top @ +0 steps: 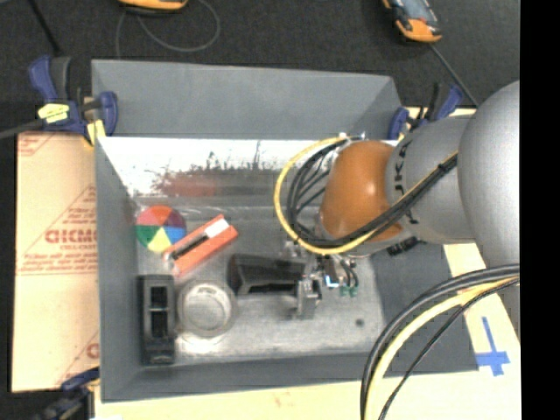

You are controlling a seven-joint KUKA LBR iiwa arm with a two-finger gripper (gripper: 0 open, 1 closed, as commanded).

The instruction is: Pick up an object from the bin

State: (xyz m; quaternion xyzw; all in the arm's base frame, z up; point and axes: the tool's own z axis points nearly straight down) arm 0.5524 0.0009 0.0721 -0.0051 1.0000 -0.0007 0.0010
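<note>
**Gripper at the right end of the black oblong piece, grasp not confirmed**

Gripper (pixel 306 299) is low in the bin (pixel 245 103), right of centre on the floor, with the arm coming in from the right. The orange wrist cover (pixel 354 186) and cable loops sit over it and block most of the tool.

Nearest thing is a black oblong piece (pixel 259 275), lying flat mid-floor. Its long axis runs roughly left-right in the view, with the right end dipping slightly toward the near wall. That right end meets the gripper; I can't resolve whether they're touching or just beside each other. So the piece lies left of the gripper and extends away from the arm.

Grip state: can't tell whether it's spread or clamped, since the wrist hides it. Not calling the piece held.

Everything else is further left:
- clear round cup (pixel 206 310), just beside the black piece's left end, toward the near wall
- black rectangular tray (pixel 156 318) at the left wall, next to the cup
- orange-pink block (pixel 203 241), lying diagonal, up-left of the black piece
- multicolour disc (pixel 158 227) at that block's left end

My read: nothing is lifted yet.
- The closing line should cross the piece's short axis.
- A grab at the very end leaves the weight hanging out to the left, so it will likely pivot or slip on lift.
- Shifting left toward the middle looks safer, but the cup is close on that side and could get bumped.
</note>
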